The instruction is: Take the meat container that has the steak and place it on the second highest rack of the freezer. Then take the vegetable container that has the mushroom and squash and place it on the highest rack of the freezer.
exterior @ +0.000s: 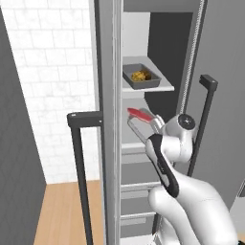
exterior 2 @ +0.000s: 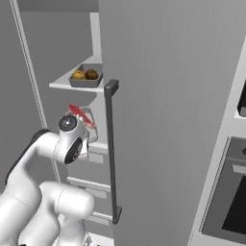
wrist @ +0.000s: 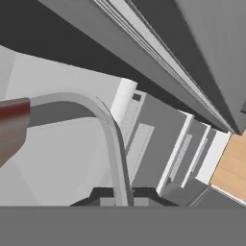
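The freezer (exterior: 136,38) stands open. My gripper (exterior: 154,125) is shut on the rim of the grey meat container (exterior: 139,125), holding it tilted inside the freezer a little above a white shelf (exterior: 133,148). The red steak (exterior: 138,114) lies in the container and also shows in the right base view as the steak (exterior 2: 77,111) in the meat container (exterior 2: 85,119). One shelf higher (exterior: 158,88) sits the grey vegetable container (exterior: 141,76) with the mushroom and squash (exterior: 139,75). In the hand view, the container's rim (wrist: 108,129) curves down to my gripper (wrist: 122,199), with the steak (wrist: 12,127) at the left.
An open freezer door and a shut one flank the arm, each with a long dark bar handle (exterior: 79,167) (exterior: 205,119). Grey drawers (exterior: 136,191) sit below the shelves. A dark oven front (exterior 2: 230,197) is at the right, and wooden floor (exterior: 62,210) at the lower left.
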{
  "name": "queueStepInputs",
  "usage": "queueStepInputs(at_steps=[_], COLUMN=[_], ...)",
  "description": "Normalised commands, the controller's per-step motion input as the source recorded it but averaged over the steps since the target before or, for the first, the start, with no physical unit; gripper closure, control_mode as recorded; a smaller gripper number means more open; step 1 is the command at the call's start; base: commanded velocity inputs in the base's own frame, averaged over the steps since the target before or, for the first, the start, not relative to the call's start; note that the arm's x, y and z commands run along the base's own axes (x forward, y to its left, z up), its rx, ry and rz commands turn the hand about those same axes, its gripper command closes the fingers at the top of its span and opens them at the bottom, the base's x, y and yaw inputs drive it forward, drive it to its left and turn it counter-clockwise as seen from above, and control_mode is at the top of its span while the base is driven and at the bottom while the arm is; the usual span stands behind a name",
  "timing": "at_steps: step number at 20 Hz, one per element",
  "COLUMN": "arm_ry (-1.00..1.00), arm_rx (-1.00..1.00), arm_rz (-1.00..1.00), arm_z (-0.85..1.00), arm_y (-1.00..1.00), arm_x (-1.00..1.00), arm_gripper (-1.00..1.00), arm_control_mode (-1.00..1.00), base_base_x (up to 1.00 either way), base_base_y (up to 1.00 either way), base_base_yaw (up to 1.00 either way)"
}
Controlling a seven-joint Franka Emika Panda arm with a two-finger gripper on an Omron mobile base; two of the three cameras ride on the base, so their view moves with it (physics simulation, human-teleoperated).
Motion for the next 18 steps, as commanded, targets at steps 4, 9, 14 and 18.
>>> queueStepInputs(at_steps=[4,9,14,18], arm_ry=[0.09,0.13,0.14,0.05], arm_rx=[0.15,0.03,0.0,0.0], arm_rz=[-0.07,-0.04,0.0,0.0], arm_z=[-0.02,-0.21,-0.56,-0.25], arm_y=[0.23,0.41,0.28,0.05], arm_x=[0.44,0.16,0.0,0.04], arm_gripper=[1.0,1.0,1.0,1.0], arm_control_mode=[-1.0,-1.0,-1.0,-1.0], base_base_x=[0.0,0.0,0.0,0.0], base_base_y=[0.0,0.0,0.0,0.0], base_base_yaw=[0.0,0.0,0.0,0.0])
